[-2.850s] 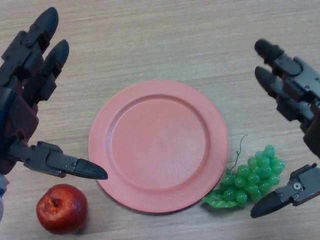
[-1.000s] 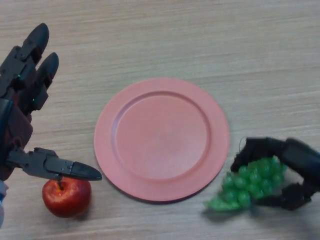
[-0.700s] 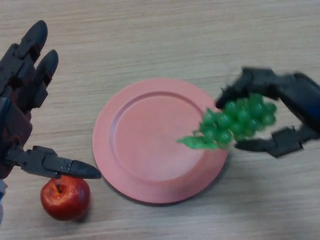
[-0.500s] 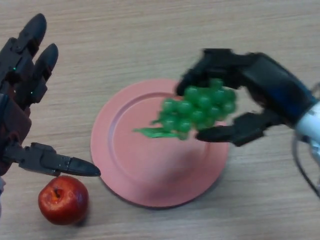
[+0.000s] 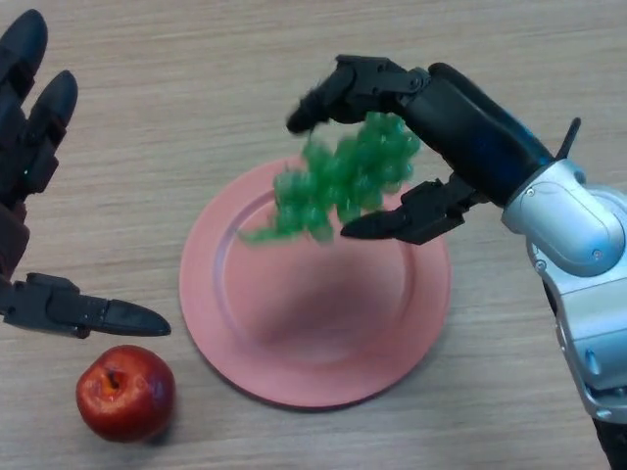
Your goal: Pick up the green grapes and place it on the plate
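While my right hand pinches the grapes above the plate, my left hand stays spread beside its rim.

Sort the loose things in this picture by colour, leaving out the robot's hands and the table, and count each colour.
Green: 1, the green grapes
Red: 1, the apple
Pink: 1, the plate
Total: 3
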